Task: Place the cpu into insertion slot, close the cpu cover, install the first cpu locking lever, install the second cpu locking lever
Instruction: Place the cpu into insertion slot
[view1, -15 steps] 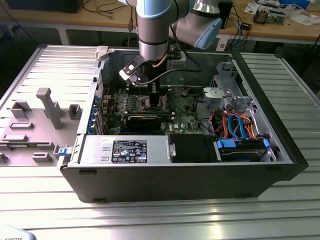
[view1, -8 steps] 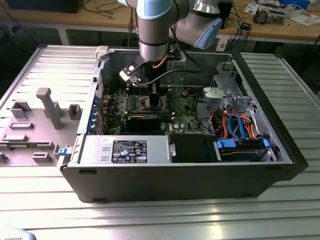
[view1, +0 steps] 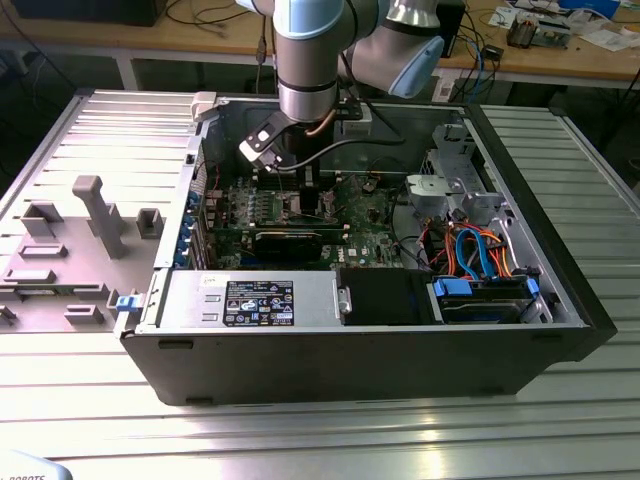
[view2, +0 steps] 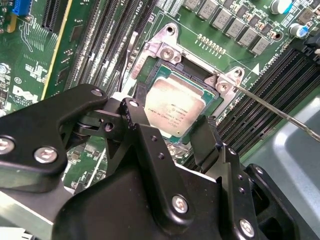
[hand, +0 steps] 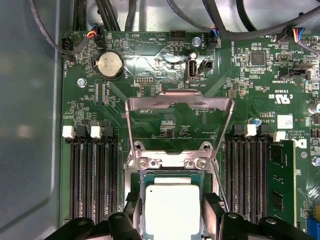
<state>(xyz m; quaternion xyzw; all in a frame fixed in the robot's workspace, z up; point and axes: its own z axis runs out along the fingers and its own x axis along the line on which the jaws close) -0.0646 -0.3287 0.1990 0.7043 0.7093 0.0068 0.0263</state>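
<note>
Right now your gripper (hand: 172, 216), a black two-fingered metal tool on the grey and pale blue arm, is reaching down into the open black computer case (view1: 350, 360), as the exterior view is showing. In both wrist views its fingers (view2: 206, 136) are standing a chip's width apart and straddling two opposite edges of the cpu (hand: 172, 207), a small flat square chip with a silvery-grey metal top. So you are not yet holding the cpu, and it is lying flat inside the insertion slot (hand: 170, 161), the square socket with a silvery metal rim set in the green circuit board (hand: 165, 65).

The cpu cover (hand: 180, 101), a thin silvery metal frame plate with a square window, is standing open and tilting back from the slot's hinge side. In the second wrist view a thin silvery locking lever (view2: 270, 107) is sticking out from one corner of the slot, crossing over the long black memory slots (view2: 280, 75).
</note>
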